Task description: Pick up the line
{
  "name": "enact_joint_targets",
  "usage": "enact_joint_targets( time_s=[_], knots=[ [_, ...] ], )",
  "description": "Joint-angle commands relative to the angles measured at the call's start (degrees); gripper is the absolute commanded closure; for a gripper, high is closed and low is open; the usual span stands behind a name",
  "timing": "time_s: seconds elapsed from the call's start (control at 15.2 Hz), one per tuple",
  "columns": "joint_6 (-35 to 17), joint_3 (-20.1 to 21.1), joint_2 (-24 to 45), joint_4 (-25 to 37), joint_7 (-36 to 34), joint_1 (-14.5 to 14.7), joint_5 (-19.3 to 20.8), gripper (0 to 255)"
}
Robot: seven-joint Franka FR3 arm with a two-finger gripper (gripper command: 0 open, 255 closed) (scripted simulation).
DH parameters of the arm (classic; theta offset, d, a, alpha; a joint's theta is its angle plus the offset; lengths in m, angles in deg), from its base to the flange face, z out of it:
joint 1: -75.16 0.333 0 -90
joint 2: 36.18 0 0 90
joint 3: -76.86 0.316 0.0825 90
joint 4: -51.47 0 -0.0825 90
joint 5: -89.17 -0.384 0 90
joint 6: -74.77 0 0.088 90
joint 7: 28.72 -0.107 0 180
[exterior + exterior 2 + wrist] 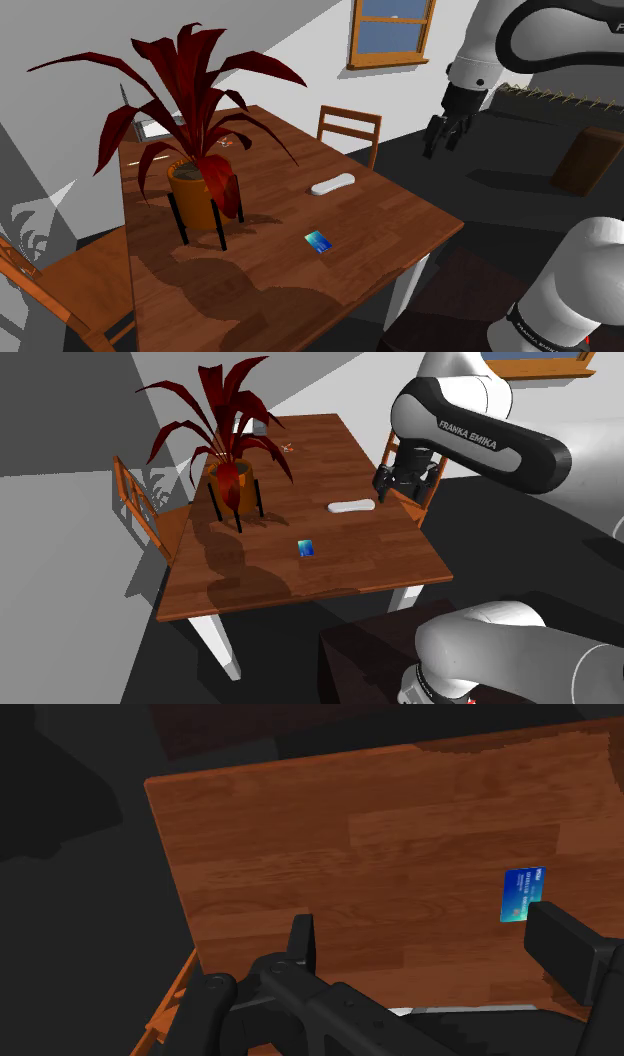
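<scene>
A white, elongated, slightly curved object [332,184] [350,506], the likeliest "line", lies flat on the wooden table [390,215] near the edge by the chair. A blue card [319,241] [306,548] [522,894] lies closer to the table's front edge. My black gripper [442,147] [395,483] [425,929] hangs open in the air above and just beyond that table edge, a hand's length from the white object. Nothing sits between its fingers. In the wrist view a white sliver [440,1012] peeks out behind the hand.
A tall red-leaved plant in an orange pot [197,192] [232,482] on a black stand stands toward the table's left side. Wooden chairs stand at the far side [350,124] and at the shoulder view's lower left [40,290]. A small item [287,448] lies behind the plant.
</scene>
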Motion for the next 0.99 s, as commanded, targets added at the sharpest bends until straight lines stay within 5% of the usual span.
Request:
enact_joint_targets(
  time_s=[0.0,0.92],
  knots=[
    [0.00,0.00,0.00,0.00,0.00,0.00,0.00,0],
    [-24.93,10.38,21.02,-2.60,-9.81,1.66,-1.26,0]
  ],
)
